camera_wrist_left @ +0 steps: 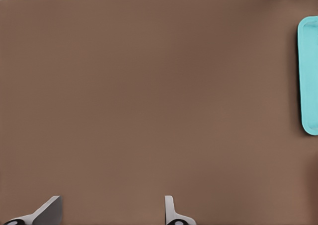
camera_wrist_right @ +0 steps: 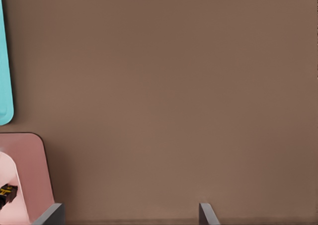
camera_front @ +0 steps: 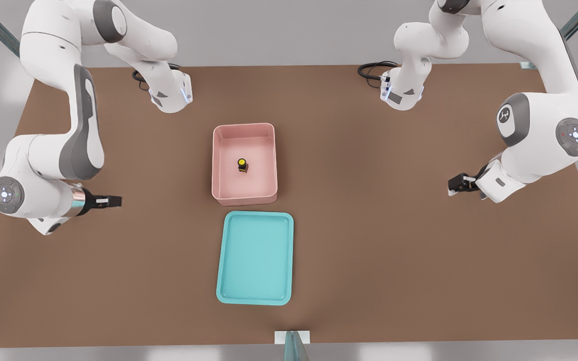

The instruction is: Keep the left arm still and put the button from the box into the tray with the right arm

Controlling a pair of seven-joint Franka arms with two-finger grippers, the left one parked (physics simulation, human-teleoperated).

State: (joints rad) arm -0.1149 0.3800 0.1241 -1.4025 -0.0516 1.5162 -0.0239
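The brown counter (camera_front: 394, 240) carries everything, and my right arm (camera_front: 63, 145) reaches over its edge on the front view's left. The turquoise tray (camera_front: 255, 258) lies flat near the counter's middle, its long axis running from twelve to six o'clock in the front view. Just beyond it at twelve o'clock, close but apart, stands the pink box (camera_front: 244, 164), tall-walled, its long axis on the same line.

My tool (camera_front: 116, 201) hangs above bare counter well off at nine o'clock from the gap between the box and tray, pointing toward three o'clock. In the right wrist view its two fingertips (camera_wrist_right: 207, 215) stand wide apart with only brown surface between them; they hold nothing and touch nothing. That same view catches a corner of the box and a sliver of the tray's rim.

The button (camera_front: 242, 165) sits on the box floor, roughly at its centre, clear of all four walls. Its yellow cap faces up and tips slightly toward twelve o'clock, with the black body showing below it. The box walls ring it on every side.
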